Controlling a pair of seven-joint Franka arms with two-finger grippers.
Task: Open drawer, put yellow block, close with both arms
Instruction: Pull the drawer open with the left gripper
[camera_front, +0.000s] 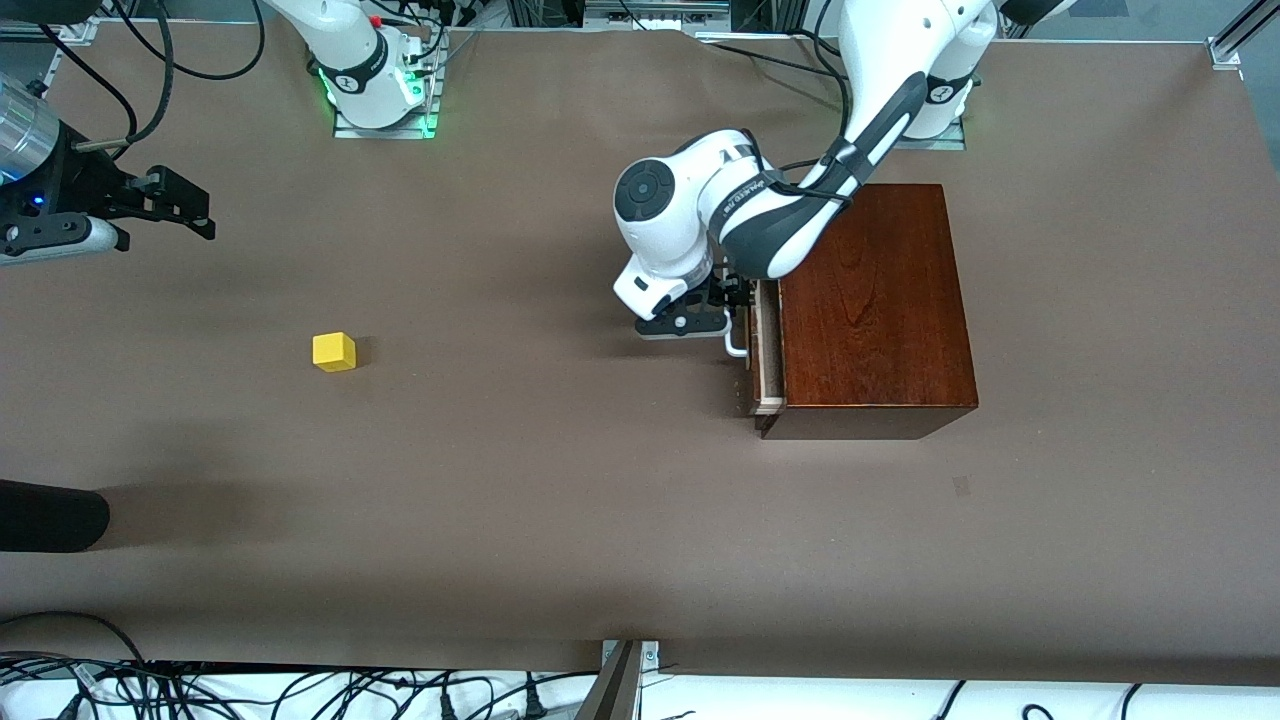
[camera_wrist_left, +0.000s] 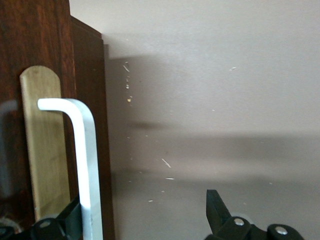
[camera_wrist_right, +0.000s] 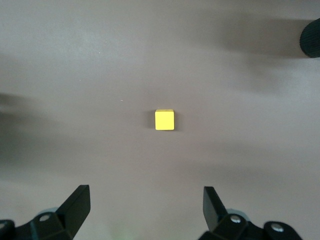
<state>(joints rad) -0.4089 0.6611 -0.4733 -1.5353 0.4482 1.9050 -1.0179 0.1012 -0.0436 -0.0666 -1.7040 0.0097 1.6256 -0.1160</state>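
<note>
Surface (camera_front: 560, 520): brown sheet carrying everything; both arms work over it.
Wooden box (camera_front: 875, 300): dark reddish-brown, at the left arm's end, just beside the left claw.
Drawer (camera_front: 768, 350): pulled out only a crack, a strip of pale wood showing; its white handle (camera_wrist_left: 82, 150) sits at the left claw's fingertips.
Left claw (camera_front: 722, 310): spread wide in front of the drawer, one finger (camera_wrist_left: 75, 215) against the handle, the other well clear; pinching nothing.
Right claw (camera_front: 190, 210): spread and empty, hanging over bare surface at the right arm's end, waiting.
Yellow block (camera_wrist_right: 164, 120): resting on the surface, centred ahead of the right claw's fingers, well apart from the box.
Step in hand: opening the drawer, barely begun by my reading.
Next move: hook or pinch the handle and pull straight out; the block comes after.
</note>
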